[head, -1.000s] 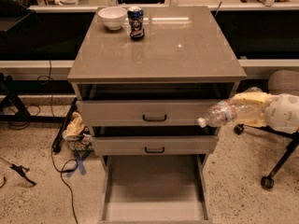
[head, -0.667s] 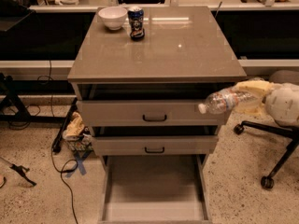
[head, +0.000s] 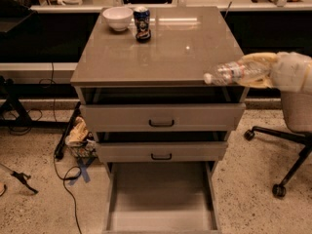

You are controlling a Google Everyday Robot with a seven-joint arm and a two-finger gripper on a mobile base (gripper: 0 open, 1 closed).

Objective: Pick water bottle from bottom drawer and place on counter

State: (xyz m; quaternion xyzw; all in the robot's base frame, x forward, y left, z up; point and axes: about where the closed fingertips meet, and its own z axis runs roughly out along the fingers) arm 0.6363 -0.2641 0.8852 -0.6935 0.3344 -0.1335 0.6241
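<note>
My gripper (head: 258, 71) comes in from the right, level with the counter's front right corner. It is shut on the water bottle (head: 233, 73), a clear crinkled bottle with a pale label band. The bottle lies sideways with its white cap pointing left, over the counter's front right edge. The counter (head: 161, 48) is a glossy grey-beige cabinet top. The bottom drawer (head: 162, 199) is pulled out below, a wide shallow grey tray with a bare floor.
A white bowl (head: 117, 17) and a dark blue printed can (head: 142, 23) stand at the counter's back left. Two grey drawers with black handles (head: 161, 123) stand slightly open. An office chair (head: 287, 130) is at the right. Cables and a bag (head: 78, 135) lie left of the cabinet.
My gripper has lifted the water bottle from beside the top drawer front up to the level of the counter's front right corner.
</note>
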